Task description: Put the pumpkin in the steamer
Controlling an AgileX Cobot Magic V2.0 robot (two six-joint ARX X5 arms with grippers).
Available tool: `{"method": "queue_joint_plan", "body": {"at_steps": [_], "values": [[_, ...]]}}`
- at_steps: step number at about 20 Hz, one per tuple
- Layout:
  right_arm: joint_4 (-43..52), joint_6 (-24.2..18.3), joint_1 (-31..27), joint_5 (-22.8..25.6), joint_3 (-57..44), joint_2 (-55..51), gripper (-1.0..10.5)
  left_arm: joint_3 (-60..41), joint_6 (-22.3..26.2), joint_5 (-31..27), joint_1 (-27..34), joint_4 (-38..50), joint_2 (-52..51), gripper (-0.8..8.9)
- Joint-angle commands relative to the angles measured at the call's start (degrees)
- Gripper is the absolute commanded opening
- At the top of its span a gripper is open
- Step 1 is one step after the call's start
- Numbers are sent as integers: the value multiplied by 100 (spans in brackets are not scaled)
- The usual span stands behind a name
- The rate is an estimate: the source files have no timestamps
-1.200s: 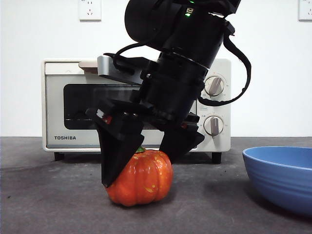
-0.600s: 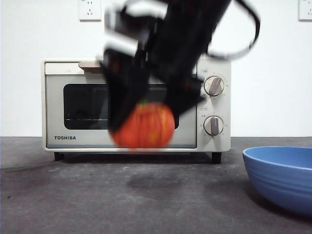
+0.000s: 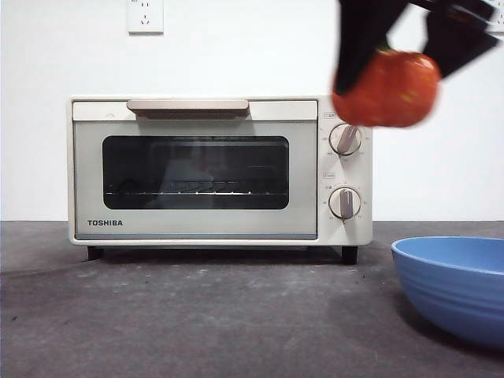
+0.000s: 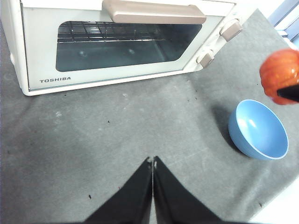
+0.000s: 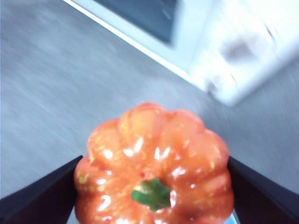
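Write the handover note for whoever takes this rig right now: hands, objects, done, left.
Right hand: shut on the glossy orange ribbed toy pumpkin, held high in the air, above and in front of the knob side of the cream-white boxy TOSHIBA toaster oven.
Left hand: shut, empty, waiting over the dark table.
Oven door closed; blue ribbed bowl beside it, empty.
Done: pumpkin picked up.
Left: set the pumpkin in the bowl.

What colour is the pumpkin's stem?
Green, on the orange pumpkin with yellow flecks; it shows best in the right wrist view.
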Motion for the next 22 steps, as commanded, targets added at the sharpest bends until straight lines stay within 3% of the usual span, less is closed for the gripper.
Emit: {"method": "queue_joint_plan", "body": {"at_steps": [1,5,11,22], "values": [[4,160,-221,-7,-374,-192,404,116,76,33,-15,57,35,14],[308,525,-535,-66,-1163,-485,404,116,81,33,-15,68,35,14],[1086,1049,-540,-127,-2181,-468,405,116,81,33,-15,76,35,14],[1467,1156,-538,-107,-2371,203,445,116,79,33,-15,146,35,14]]}}
